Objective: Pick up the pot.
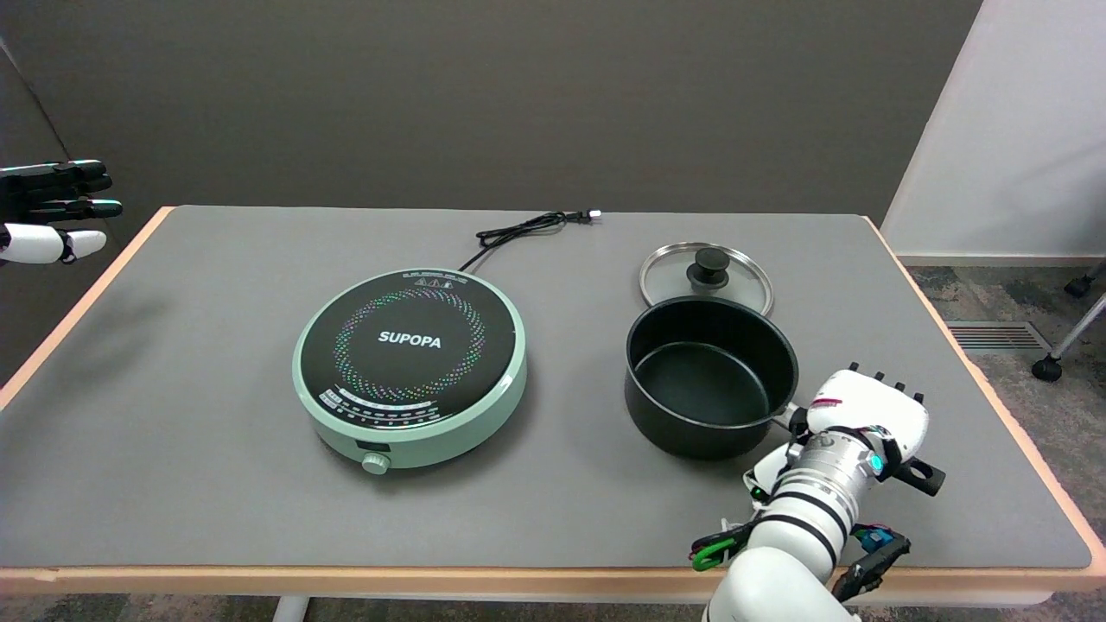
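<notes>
A black pot (708,380) stands empty and upright on the grey table (216,484), right of centre. Its black handle (921,476) runs out toward the lower right, and only the looped end shows past my wrist. My right hand (867,415) lies over the handle just beside the pot's wall, back upward, fingers curled down around it. The pot's base rests on the table.
A glass lid (705,276) with a black knob lies flat just behind the pot. A round green induction cooker (410,367) sits at centre left, its cord (527,228) trailing to the back. The idle left hand (52,212) hangs at the upper left. The table's right edge (1020,432) is close.
</notes>
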Controlling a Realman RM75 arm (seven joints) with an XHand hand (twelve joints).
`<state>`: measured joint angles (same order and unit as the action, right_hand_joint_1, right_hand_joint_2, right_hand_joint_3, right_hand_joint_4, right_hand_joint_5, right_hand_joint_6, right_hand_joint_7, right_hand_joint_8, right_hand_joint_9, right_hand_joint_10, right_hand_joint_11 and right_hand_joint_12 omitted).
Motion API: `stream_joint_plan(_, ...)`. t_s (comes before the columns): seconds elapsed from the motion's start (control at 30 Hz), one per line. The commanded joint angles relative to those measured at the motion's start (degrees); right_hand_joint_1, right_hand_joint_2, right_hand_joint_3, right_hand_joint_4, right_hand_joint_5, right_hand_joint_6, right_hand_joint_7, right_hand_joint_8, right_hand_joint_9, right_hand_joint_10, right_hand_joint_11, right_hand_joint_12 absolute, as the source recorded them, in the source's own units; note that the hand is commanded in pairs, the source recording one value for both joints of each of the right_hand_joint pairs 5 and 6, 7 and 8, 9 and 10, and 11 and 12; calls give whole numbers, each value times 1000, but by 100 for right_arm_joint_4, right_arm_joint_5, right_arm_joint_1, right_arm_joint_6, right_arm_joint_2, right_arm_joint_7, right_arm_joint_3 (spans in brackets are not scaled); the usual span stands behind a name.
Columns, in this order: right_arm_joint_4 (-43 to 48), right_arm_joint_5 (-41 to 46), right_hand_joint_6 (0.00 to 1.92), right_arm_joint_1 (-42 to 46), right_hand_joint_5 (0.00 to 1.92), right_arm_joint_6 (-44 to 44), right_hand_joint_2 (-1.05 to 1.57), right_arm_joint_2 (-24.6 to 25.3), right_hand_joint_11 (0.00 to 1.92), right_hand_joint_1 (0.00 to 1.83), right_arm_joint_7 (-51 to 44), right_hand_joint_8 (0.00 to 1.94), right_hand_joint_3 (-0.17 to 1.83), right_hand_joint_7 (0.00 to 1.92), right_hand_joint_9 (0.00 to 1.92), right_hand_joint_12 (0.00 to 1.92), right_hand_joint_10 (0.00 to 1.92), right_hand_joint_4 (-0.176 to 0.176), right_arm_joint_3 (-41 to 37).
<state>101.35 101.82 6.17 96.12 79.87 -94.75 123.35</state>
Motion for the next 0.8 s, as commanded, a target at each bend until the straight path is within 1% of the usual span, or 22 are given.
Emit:
stream_joint_plan(0.03,28,-71,989,-5,989,-106,-411,-41,989,1185,-11,989,1646,989,989,989,989,30,-23)
stream_joint_plan(0.17,28,-68,1000,-5,1000,-106,-395,-41,1000,1185,-11,1000,1691,1000,1000,1000,1000,26,-23)
stream_joint_plan(0.4,25,7,1001,-5,1001,-106,-385,-6,1001,1187,-11,1001,1830,1001,1001,1001,1001,26,3)
stream_joint_plan(0.57,9,179,1014,-5,1014,-106,-400,30,1014,1189,-11,1014,1833,1014,1014,1014,1014,24,25)
stream_joint_plan(0.8,-28,200,1029,-5,1029,-106,-410,62,1029,1191,5,1029,1833,1029,1029,1029,1029,21,92)
